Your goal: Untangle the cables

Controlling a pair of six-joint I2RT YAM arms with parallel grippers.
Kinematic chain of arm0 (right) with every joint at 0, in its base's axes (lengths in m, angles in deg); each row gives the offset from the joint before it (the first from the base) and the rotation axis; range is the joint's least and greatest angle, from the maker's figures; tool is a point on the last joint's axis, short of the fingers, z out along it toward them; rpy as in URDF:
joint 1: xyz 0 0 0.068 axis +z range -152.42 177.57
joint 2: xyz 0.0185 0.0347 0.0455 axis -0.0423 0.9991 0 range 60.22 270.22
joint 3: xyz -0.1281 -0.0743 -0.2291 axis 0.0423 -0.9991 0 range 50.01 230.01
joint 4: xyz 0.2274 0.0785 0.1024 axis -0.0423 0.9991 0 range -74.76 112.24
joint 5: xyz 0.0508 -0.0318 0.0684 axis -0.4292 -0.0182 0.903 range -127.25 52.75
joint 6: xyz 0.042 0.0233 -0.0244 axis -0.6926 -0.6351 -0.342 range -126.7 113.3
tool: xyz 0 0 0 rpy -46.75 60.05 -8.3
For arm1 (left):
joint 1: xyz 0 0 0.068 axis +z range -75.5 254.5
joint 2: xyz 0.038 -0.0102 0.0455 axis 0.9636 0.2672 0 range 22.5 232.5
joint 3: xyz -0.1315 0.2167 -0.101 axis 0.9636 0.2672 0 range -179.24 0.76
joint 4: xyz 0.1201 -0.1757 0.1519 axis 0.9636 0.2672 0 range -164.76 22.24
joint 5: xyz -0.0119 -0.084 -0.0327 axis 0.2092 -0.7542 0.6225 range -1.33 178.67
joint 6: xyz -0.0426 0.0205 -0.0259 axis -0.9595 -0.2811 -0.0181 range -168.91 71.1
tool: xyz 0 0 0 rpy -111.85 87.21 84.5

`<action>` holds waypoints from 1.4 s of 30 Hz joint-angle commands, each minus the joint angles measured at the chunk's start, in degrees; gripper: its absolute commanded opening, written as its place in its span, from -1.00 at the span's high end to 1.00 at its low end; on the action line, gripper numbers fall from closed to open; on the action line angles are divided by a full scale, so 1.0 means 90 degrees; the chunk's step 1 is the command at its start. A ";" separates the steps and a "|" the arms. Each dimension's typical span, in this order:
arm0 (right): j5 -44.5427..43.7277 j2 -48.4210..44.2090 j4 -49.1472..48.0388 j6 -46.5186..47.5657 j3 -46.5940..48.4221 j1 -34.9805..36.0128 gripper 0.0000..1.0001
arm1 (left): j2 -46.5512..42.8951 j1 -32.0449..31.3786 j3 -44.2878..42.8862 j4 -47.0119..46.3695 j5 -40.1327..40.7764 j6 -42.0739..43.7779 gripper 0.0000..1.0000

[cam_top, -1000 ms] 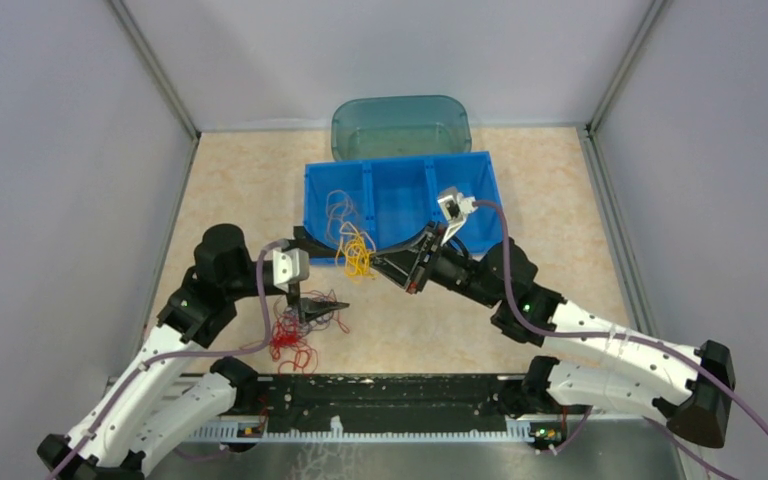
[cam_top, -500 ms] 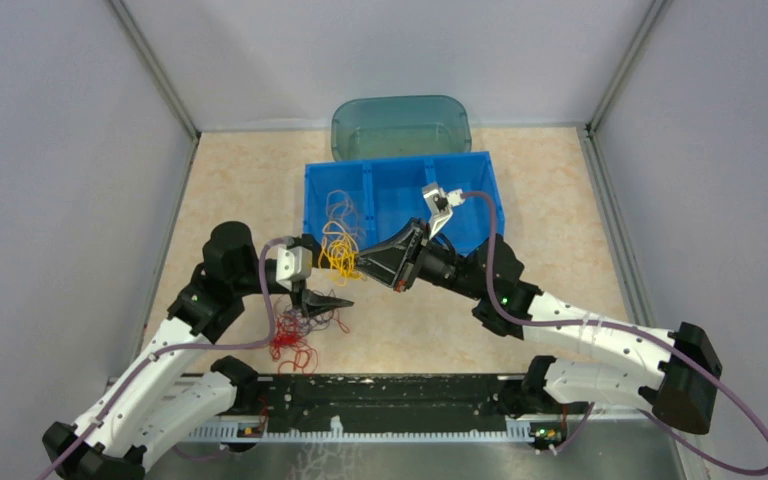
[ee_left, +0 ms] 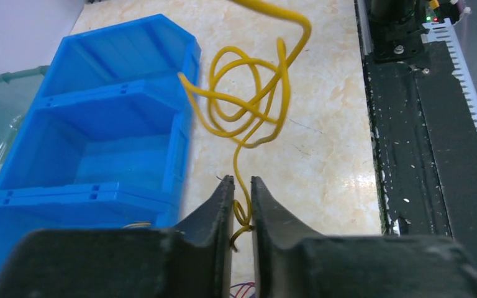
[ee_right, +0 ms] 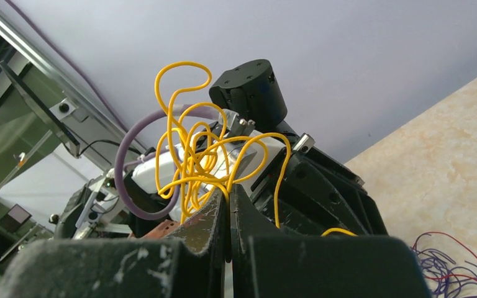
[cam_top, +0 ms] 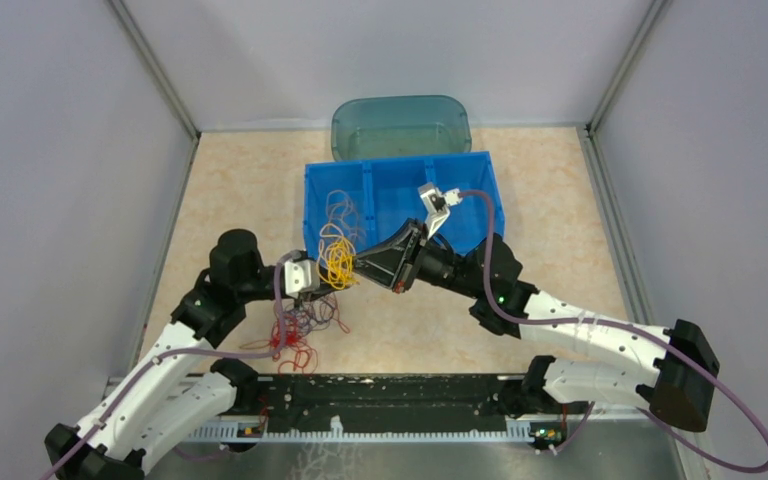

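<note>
The yellow cable hangs in loose loops in the air, with my right gripper shut on it just in front of the blue bin. In the right wrist view the loops rise from the closed fingertips of that gripper. My left gripper is right beside it, its jaws drawn narrow around the curled lower end of the same yellow cable; the curl touches both fingers at the gripper. A clump of red and dark purple cables lies on the table under the left gripper.
The blue three-compartment bin stands behind the grippers, with a pale orange strand in its left compartment. A teal tub sits at the back wall. A black rail runs along the near edge.
My left gripper sank a little beside the yellow cable and narrowed its jaws round the cable's lower end. The right gripper swung left with the yellow cable.
</note>
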 commanded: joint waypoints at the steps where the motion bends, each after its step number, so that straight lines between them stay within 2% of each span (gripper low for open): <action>1: 0.0097 -0.0212 -0.0390 0.0031 0.0208 -0.0047 1.00 | -0.0035 -0.0041 -0.0115 -0.0060 0.0355 0.0239 0.80; 3: 0.0059 -0.0342 -0.0324 0.0096 0.0105 -0.0052 1.00 | -0.0047 -0.0036 -0.0135 -0.0150 0.0637 0.0297 0.98; 9: -0.0075 -0.1273 0.0538 0.0799 -0.0369 -0.0051 1.00 | -0.0065 -0.0032 -0.0090 -0.0860 0.2235 0.1022 0.99; 16: -0.0333 -0.2318 0.2762 0.2594 -0.0893 -0.0052 0.99 | 0.0657 -0.0035 -0.0899 -0.2173 0.3498 0.2016 0.99; 23: -0.0993 -0.2791 0.4262 0.3131 -0.1284 -0.0052 0.96 | 0.1455 -0.0036 -0.2146 -0.3184 0.3904 0.2183 0.99; 29: -0.1339 -0.2144 0.4635 0.3169 -0.1365 -0.0022 0.92 | 0.1840 -0.0037 -0.3207 -0.3749 0.3685 0.1913 0.99; 31: -0.1585 -0.1825 0.4730 0.3238 -0.1309 0.0092 0.76 | 0.1859 -0.0032 -0.3546 -0.3773 0.3422 0.1653 1.00; 34: -0.1833 -0.1573 0.4638 0.3351 -0.1162 0.0353 0.23 | 0.1766 -0.0031 -0.3878 -0.3324 0.2575 0.1160 1.00; 39: -0.1855 -0.1865 0.4067 0.3400 -0.0767 0.0400 -0.41 | 0.1491 -0.0050 -0.4056 -0.2266 0.0677 0.0497 1.00; 42: -0.1849 -0.2132 0.3858 0.3476 -0.0416 0.0397 -0.57 | 0.1368 -0.0053 -0.4039 -0.2027 0.0216 0.0228 1.00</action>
